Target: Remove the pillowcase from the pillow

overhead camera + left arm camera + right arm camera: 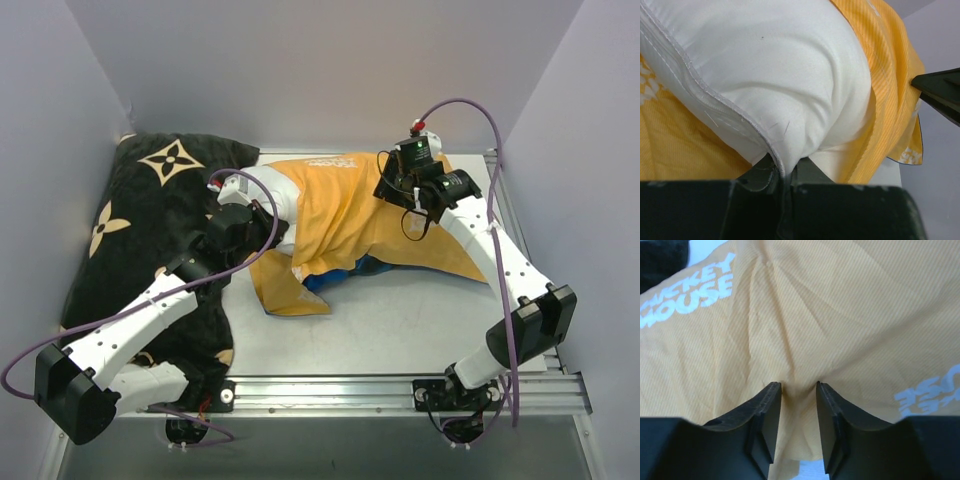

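Observation:
The orange-yellow pillowcase [350, 215] with white lettering lies across the table's middle, with a bit of its blue side [335, 275] showing at the lower edge. The white pillow [262, 185] sticks out of its left end. My left gripper [240, 195] is shut on the pillow's stitched seam edge; in the left wrist view [785, 170] the white pillow [790, 65] bulges above the pinch, with the pillowcase [890, 75] drawn back around it. My right gripper [400, 190] is at the case's far right part; its wrist view [798, 390] shows a fold of pillowcase [815, 315] bunched between the jaws.
A black cushion with tan flower motifs [150, 200] fills the left side, under the left arm. White walls close in the back and sides. A metal rail [330, 385] runs along the near edge. Grey table surface [400, 320] shows in front of the pillowcase.

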You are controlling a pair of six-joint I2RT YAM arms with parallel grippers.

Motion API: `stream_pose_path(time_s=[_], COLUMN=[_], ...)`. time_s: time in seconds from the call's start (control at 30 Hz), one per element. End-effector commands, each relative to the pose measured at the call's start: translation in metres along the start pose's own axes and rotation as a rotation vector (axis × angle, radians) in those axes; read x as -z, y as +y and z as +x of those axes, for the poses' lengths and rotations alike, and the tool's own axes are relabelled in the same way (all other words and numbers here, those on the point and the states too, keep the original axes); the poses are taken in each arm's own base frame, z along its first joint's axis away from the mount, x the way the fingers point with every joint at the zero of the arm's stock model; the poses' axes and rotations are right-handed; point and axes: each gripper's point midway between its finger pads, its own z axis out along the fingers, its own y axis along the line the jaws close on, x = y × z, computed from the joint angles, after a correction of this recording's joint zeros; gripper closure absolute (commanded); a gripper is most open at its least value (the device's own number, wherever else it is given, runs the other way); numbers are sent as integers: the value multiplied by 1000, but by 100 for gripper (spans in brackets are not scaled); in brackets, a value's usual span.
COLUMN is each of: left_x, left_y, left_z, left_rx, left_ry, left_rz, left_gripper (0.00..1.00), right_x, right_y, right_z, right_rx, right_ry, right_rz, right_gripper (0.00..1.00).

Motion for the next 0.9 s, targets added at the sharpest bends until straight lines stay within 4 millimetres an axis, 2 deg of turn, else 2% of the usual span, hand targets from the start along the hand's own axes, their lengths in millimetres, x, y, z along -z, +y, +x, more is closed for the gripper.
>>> stream_pose_path(time_s=[0.0,0.03,0.1,0.13,0.2,0.27,0.33,0.37,0.4,0.43,0.5,0.53,0.6,0.63,0.73,0.8,0.83,0.87], left_x=[17,19,23,28,38,54,77,86,98,113,132,151,170,186,203,207,202,188], left_y=[-41,-43,-48,-52,-59,-61,-62,-63,-62,-57,-48,-37,-27,-17,-2,3,2,-4], left_z=[-41,-44,-51,-57,-70,-83,-105,-113,-127,-135,-148,-159,-168,-176,-180,-175,-169,-151], left_rx=[8,4,-2,-8,-17,-33,-40,-42,-38,-46,-36,-21,-1,17,25,33,46,32], left_ry=[-111,-115,-127,-141,-169,-202,-268,-290,-337,-364,-421,-479,-532,-579,-610,-600,-579,-504], left_rz=[127,131,138,149,159,158,151,147,129,113,85,51,24,-2,-46,-49,-31,16], left_gripper=[100,100,100,100,100,100,100,100,100,100,100,100,100,100,100,100,100,100], right_x=[-5,-8,-12,-14,-14,-8,-3,-2,0,-3,-5,-10,-13,-17,-20,-21,-22,-21], right_y=[0,-5,-16,-32,-54,-86,-106,-127,-134,-140,-163,-168,-186,-191,-204,-207,-203,-198], right_z=[-9,-8,-5,-12,-19,-39,-52,-62,-68,-70,-77,-76,-80,-80,-81,-81,-82,-85], right_rx=[8,10,1,-32,-53,-102,-145,-192,-214,-244,-304,-324,-366,-379,-420,-434,-424,-410], right_ry=[-11,-3,19,13,4,-36,-54,-70,-79,-70,-73,-60,-59,-54,-42,-38,-35,-43], right_rz=[26,42,62,85,123,189,227,265,270,268,297,296,320,332,336,326,310,298], right_gripper=[68,80,94,100,100,100,100,100,100,100,100,100,100,100,100,100,100,100])
